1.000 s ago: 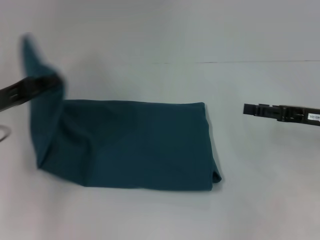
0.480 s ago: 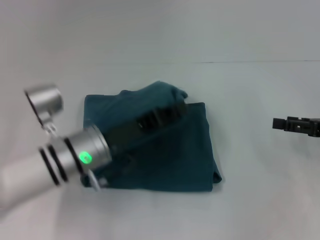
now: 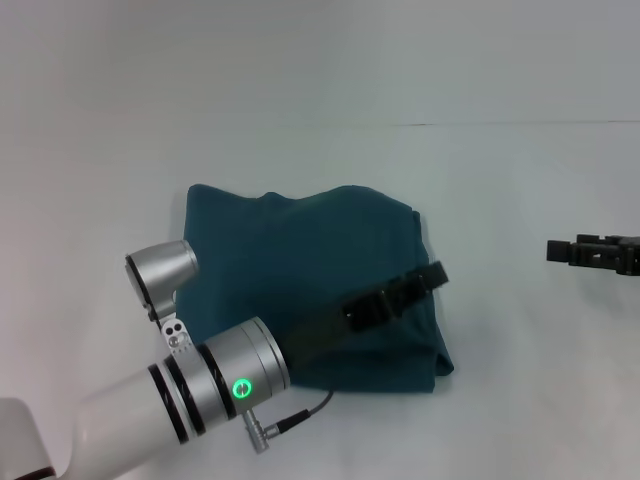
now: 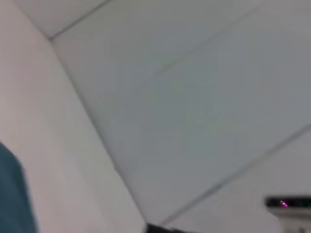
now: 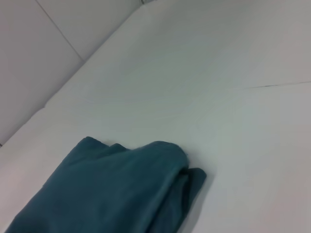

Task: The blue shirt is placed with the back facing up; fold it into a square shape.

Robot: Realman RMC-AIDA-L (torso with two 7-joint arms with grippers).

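Observation:
The blue shirt (image 3: 290,260) lies on the white table as a folded, roughly square teal bundle, with one end doubled over onto the rest. My left arm reaches diagonally across it, and the left gripper (image 3: 430,275) rests over the shirt's right edge. Out to the right, my right gripper (image 3: 565,252) hovers clear of the cloth. In the right wrist view the shirt (image 5: 112,194) shows its stacked layers and a rounded fold corner. Only a thin strip of the shirt (image 4: 12,194) enters the left wrist view.
The white table (image 3: 520,400) surrounds the shirt on all sides. A thin seam line (image 3: 500,124) crosses the surface behind it. The left arm's silver wrist (image 3: 215,380) with its green light and cable hangs over the near left part of the table.
The left arm swept from the far left across to the right, carrying the shirt's raised left end over and laying it onto the rest. The right gripper drew back to the right.

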